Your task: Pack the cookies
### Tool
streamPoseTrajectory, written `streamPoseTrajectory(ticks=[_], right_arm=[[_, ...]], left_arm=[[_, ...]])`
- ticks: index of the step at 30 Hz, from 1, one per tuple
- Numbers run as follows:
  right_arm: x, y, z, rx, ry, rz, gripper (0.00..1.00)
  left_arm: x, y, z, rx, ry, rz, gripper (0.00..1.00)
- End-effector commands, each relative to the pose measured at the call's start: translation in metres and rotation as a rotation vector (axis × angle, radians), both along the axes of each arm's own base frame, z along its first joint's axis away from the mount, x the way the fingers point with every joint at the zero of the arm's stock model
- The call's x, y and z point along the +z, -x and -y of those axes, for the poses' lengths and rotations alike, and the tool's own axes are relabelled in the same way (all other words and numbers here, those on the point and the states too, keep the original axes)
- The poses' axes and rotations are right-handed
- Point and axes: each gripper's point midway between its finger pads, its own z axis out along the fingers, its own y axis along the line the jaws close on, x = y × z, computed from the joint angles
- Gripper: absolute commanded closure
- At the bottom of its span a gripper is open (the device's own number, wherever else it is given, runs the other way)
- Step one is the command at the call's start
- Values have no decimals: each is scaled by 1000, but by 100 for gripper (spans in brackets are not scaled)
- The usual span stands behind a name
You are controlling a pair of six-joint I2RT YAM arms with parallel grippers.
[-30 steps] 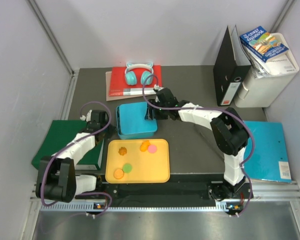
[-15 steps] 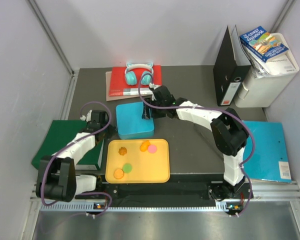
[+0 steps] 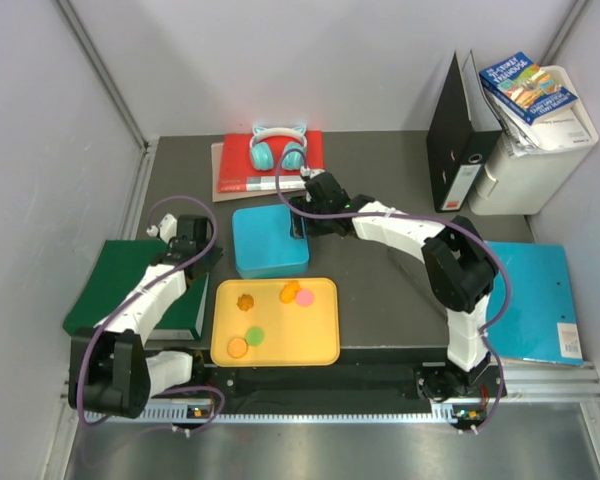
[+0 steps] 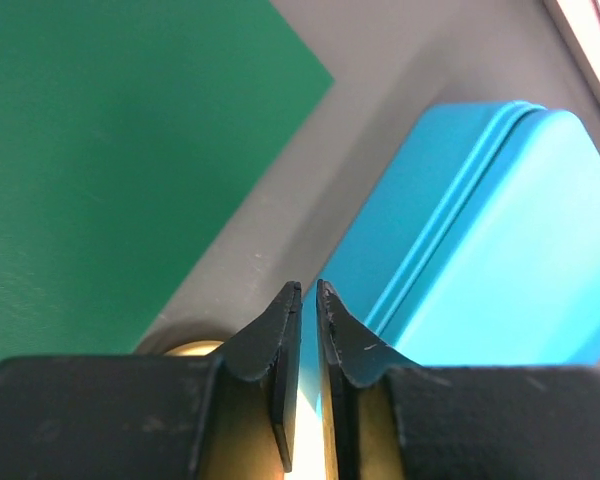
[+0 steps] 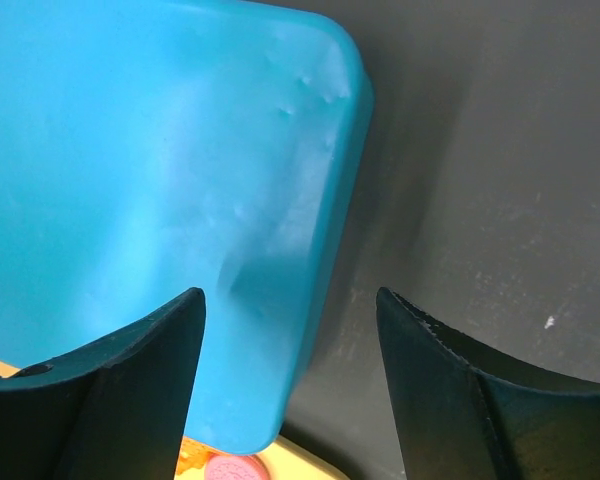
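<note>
Several cookies lie on the yellow tray (image 3: 320, 345): a scalloped orange one (image 3: 246, 301), an orange one (image 3: 289, 293), a pink one (image 3: 304, 298), a green one (image 3: 254, 335) and another orange one (image 3: 238, 347). No black cookie shows. A blue tin (image 3: 268, 243) stands closed just behind the tray. My right gripper (image 3: 301, 226) is open and empty over the tin's right edge (image 5: 160, 180), its fingertips (image 5: 195, 300) astride that edge. The pink cookie (image 5: 230, 468) peeks from below the tin. My left gripper (image 3: 193, 247) is shut and empty, left of the tin (image 4: 500, 260).
A green folder (image 3: 115, 280) lies under the left arm. Turquoise headphones (image 3: 278, 147) rest on a red book (image 3: 310, 150) at the back. A black binder (image 3: 460, 135), a white box with books (image 3: 535, 140) and a blue folder (image 3: 535, 300) are on the right.
The blue tin showed its open inside a second ago; now its lid is down and it is closed. My left gripper has drawn back to the left.
</note>
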Motion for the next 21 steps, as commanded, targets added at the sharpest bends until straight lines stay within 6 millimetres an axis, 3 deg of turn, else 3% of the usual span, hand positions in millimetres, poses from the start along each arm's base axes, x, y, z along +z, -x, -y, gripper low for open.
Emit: streamPoseTrajectory(ticks=[1, 3, 6, 7, 9, 10, 13, 16, 18, 21], right_arm=[[59, -11, -1, -27, -37, 132, 30], [67, -15, 7, -62, -34, 165, 30], [77, -19, 19, -119, -58, 192, 40], [78, -23, 24, -135, -56, 195, 52], [69, -26, 34, -161, -13, 176, 64], [66, -30, 41, -179, 3, 171, 76], [49, -33, 54, -207, 68, 145, 92], [27, -34, 58, -199, 119, 106, 100], [11, -31, 52, -174, 124, 72, 100], [4, -31, 40, -140, 87, 50, 100]], left_arm=[[20, -5, -14, 51, -47, 36, 82], [23, -8, -13, 48, -48, 48, 82], [21, -13, -12, 41, -50, 36, 82], [22, -16, -11, 38, -49, 34, 82], [11, -20, -9, 34, -43, 2, 87], [10, -22, -6, 28, -36, 1, 89], [0, -26, -2, 21, -11, -9, 94], [-6, -29, 1, 13, 1, -15, 97], [-12, -29, 3, 9, 5, -30, 98], [-18, -31, 6, -2, 19, -44, 98]])
